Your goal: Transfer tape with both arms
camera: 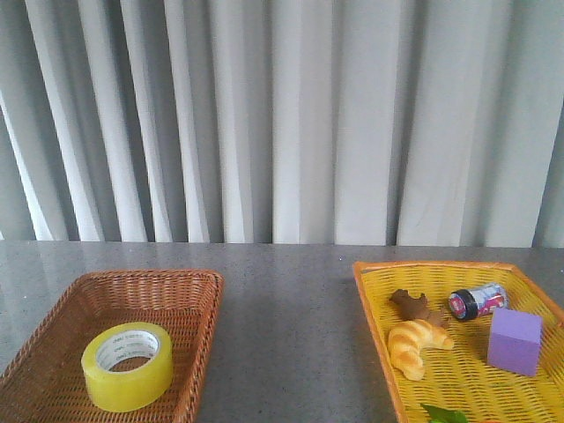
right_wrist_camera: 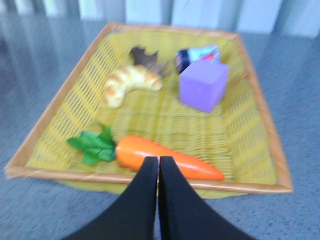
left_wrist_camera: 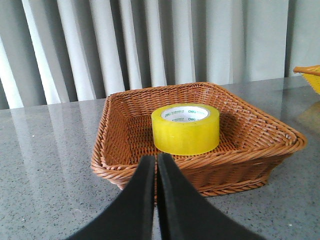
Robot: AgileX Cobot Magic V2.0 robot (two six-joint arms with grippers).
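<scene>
Tape: translucent yellow, white core with small green print. Its basket: reddish-brown weave. Other basket: bright yellow weave, orange rim. In it: golden striped croissant, lilac cube, orange carrot with green leaves. My fingers: matte black. Table: speckled grey. Curtain: white-grey folds.

the tape looks like glossy, translucent yellow plastic on a white printed core. it sits in a brown basket of rough woven wicker. the yellow tray has a finer weave with a smooth orange rim. the table is speckled grey stone, polished enough to reflect. the carrot shines like plastic; the purple block is matt. both grippers' fingers are smooth matt black.
</scene>
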